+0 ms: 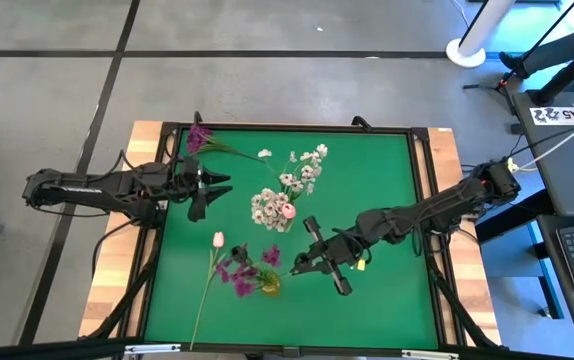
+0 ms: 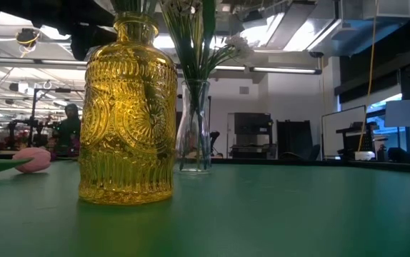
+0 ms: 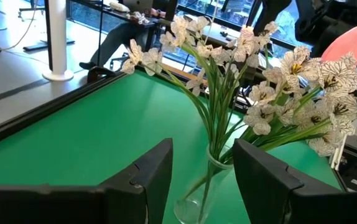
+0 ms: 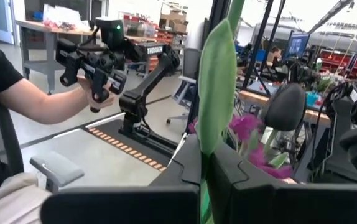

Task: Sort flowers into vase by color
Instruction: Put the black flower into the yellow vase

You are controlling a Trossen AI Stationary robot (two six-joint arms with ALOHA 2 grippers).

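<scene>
A yellow glass vase [image 1: 268,285] [image 2: 126,114] holds magenta-purple flowers [image 1: 242,272]. A clear vase [image 2: 194,128] [image 3: 197,205] holds white blossoms [image 1: 267,205] [image 3: 303,81] and a pink tulip bud [image 1: 289,211] [image 3: 352,40]. One purple stem [image 1: 199,138] and a tulip [image 1: 217,240] [image 2: 32,158] lie flat on the mat. My right gripper [image 1: 297,266] [image 4: 204,180] sits just right of the yellow vase, shut on a green leaf. My left gripper [image 1: 217,190] [image 3: 200,180] is open, left of the clear vase and pointing at it. My right gripper pinches a broad green leaf [image 4: 216,99] of a flower between its two fingers. The leaf stands up above the fingers, with magenta blossoms [image 4: 247,127] just beyond them. The fingers come nearly level from the table's right, beside the yellow vase. The stalk's lower end is hidden.
The green mat [image 1: 387,200] is framed by a black rim [image 1: 417,131] on a wooden table. The right half of the mat holds nothing but my right arm [image 1: 417,212]. A person holding a hand-held device [image 4: 97,59] shows in the room beyond.
</scene>
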